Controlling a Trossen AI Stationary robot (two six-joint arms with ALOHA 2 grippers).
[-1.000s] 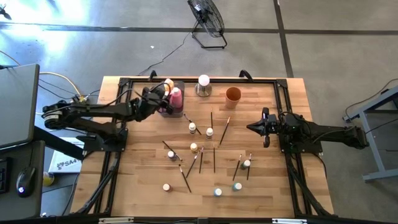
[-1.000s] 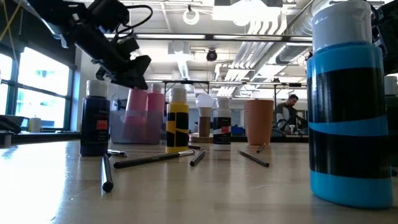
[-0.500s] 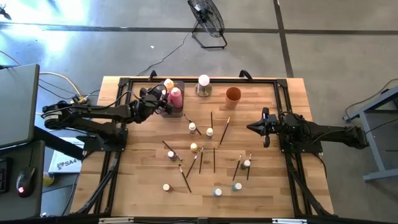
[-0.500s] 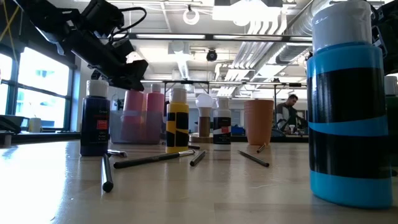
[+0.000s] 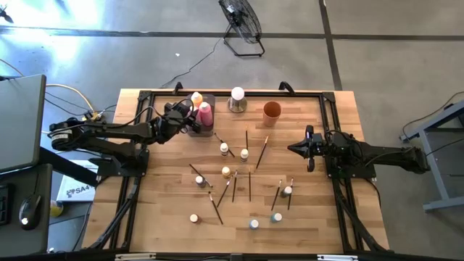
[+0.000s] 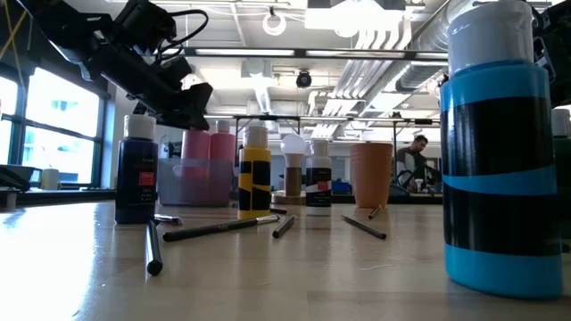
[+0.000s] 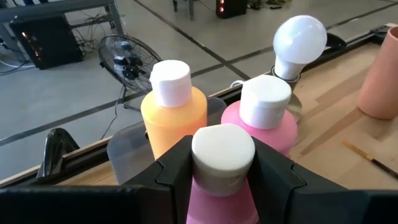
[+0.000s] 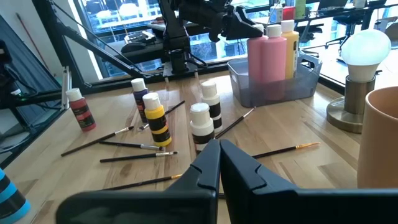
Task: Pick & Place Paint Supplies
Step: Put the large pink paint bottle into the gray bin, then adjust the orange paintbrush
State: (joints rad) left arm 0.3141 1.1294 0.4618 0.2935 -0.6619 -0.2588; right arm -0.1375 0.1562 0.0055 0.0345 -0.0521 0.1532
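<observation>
A grey tray [image 5: 196, 127] stands at the table's far left. In it are an orange bottle [image 7: 174, 112] and a pink bottle [image 7: 264, 121], both white-capped. My left gripper [image 5: 185, 116] reaches over the tray's left end, part open around a second pink bottle [image 7: 221, 202] that stands upright inside it [image 6: 194, 168]. Several small paint bottles [image 5: 226, 172] and thin brushes [image 5: 249, 185] lie scattered over the middle of the table. My right gripper [image 5: 310, 150] hangs shut at the table's right side, touching nothing. My left gripper has the pink bottle's white cap [image 7: 222, 155] between its two fingers, one on each side. The fingers come slanting down from the table's left. The bottle stays upright inside the tray, beside the other two; its base is hidden by the tray wall.
A white bulb on a metal base [image 5: 237, 98] and an orange cup [image 5: 272, 110] stand along the far edge, right of the tray. A large blue-and-black bottle [image 6: 500, 152] stands close to the low camera. A person [image 6: 415, 160] sits far off in the room.
</observation>
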